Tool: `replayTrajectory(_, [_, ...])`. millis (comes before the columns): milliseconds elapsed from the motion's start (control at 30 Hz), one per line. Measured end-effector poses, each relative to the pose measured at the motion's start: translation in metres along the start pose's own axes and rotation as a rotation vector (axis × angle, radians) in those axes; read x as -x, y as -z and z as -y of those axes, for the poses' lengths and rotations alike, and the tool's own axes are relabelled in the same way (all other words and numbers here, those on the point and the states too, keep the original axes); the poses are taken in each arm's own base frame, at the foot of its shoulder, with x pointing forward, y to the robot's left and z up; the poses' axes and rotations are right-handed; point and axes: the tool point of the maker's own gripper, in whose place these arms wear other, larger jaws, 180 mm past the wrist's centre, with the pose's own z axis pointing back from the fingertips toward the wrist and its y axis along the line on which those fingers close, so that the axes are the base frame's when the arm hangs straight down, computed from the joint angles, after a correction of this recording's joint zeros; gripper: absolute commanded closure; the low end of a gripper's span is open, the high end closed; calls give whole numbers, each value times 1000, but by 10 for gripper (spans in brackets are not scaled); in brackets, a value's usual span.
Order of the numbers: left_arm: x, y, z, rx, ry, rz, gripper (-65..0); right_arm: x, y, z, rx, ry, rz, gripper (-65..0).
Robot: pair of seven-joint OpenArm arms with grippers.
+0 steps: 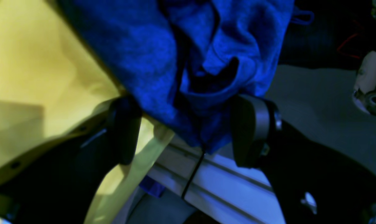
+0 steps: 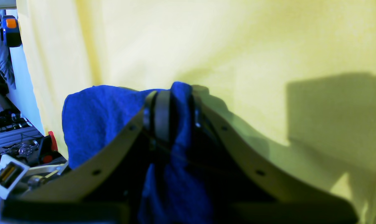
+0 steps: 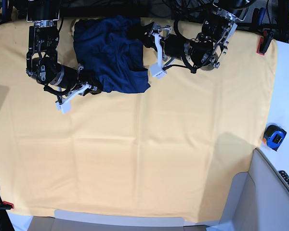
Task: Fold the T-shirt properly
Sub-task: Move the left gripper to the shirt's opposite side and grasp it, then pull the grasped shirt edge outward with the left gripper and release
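Right pincer point(image 2: 172, 102) pinches the T-shirt point(image 3: 111, 53); left pincer point(image 1: 188, 130) is spread around its edge.

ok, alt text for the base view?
Overhead: a crumpled dark navy knit T-shirt lies at the far edge of a yellow-orange table cloth. The right gripper meets its near-left corner, the left gripper its right edge. A blue tape measure sits right.

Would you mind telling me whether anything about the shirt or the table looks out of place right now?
Yes: the T-shirt lies bunched at the table cloth's far edge, with folds hanging over it in the left wrist view. The right hand is shut on cloth; the left hand stands open around it.
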Motion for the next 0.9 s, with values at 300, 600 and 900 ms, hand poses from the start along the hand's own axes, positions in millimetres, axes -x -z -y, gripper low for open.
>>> replayTrajectory(300, [-2, 4, -3, 20, -18, -16, -405, -2, 0, -1, -2, -4, -3, 0])
replayTrajectory(600, [3, 12, -6, -10, 15, -72, -98, -2, 2, -4, -4, -5, 0, 0])
replayTrajectory(900, [3, 12, -7, -13, 10, -70, 0, -7, 2, -7, -2, -11, 1, 0])
